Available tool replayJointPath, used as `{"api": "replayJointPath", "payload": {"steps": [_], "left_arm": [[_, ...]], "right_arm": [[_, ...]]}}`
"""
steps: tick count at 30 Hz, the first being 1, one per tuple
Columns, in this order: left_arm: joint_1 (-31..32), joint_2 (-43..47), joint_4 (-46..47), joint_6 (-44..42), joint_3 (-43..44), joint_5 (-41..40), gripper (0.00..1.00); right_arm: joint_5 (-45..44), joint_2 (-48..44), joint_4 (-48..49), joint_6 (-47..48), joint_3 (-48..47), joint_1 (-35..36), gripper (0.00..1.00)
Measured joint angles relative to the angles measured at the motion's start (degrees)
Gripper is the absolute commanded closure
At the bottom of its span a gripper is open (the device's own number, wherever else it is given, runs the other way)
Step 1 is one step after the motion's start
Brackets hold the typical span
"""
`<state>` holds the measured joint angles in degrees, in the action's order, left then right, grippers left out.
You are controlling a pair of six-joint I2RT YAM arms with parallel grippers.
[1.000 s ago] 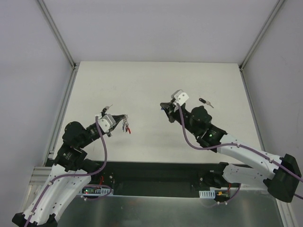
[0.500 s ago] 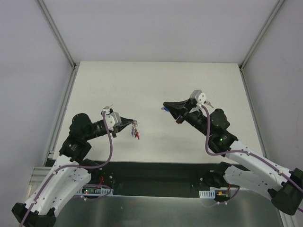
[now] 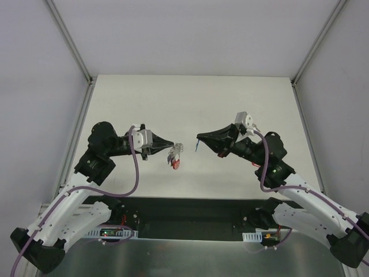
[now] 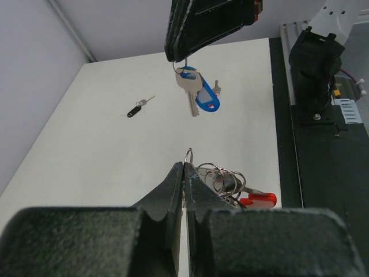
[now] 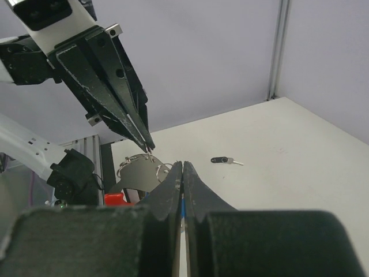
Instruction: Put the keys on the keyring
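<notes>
progress: nothing threaded yet | left end effector (image 3: 170,146) pinched shut on keyring (image 3: 175,158), dangling mid-air | right end effector (image 3: 199,139) clamped on blue-tagged key (image 4: 196,95), near the ring, apart | black-tagged key (image 4: 136,109) untouched on worktop (image 3: 173,104) lol

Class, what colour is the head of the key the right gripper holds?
Silver key head, best in left wrist view.

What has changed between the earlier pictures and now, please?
The left gripper has moved right toward the middle of the table, carrying the keyring. The right gripper has swung to point left at it, carrying the blue-tagged key, so the gap between the two has narrowed. Both stay shut on their loads; nothing was released. The black-tagged key still lies on the table.
</notes>
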<state>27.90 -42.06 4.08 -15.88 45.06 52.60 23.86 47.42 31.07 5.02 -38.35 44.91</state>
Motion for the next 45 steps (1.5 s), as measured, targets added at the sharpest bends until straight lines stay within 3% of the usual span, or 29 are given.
{"api": "replayJointPath", "payload": {"steps": [9,24,37,45], "left_arm": [[5.8,-3.6,1.5,-1.5,0.9,1.0,1.00],[11.2,-2.6,14.0,2.2,-6.1,-3.9,1.00],[11.2,0.2,33.5,15.4,-17.9,-13.6,1.00],[11.5,0.9,40.7,22.8,-19.5,-16.7,1.00]], "right_arm": [[7.7,0.7,0.0,-2.2,-0.6,-0.9,0.99],[16.2,3.9,2.9,-5.4,-1.2,-0.9,0.99],[17.6,3.8,3.5,-4.3,-1.1,-0.9,0.99],[17.6,4.0,3.9,-3.4,-0.2,-0.9,0.99]]}}
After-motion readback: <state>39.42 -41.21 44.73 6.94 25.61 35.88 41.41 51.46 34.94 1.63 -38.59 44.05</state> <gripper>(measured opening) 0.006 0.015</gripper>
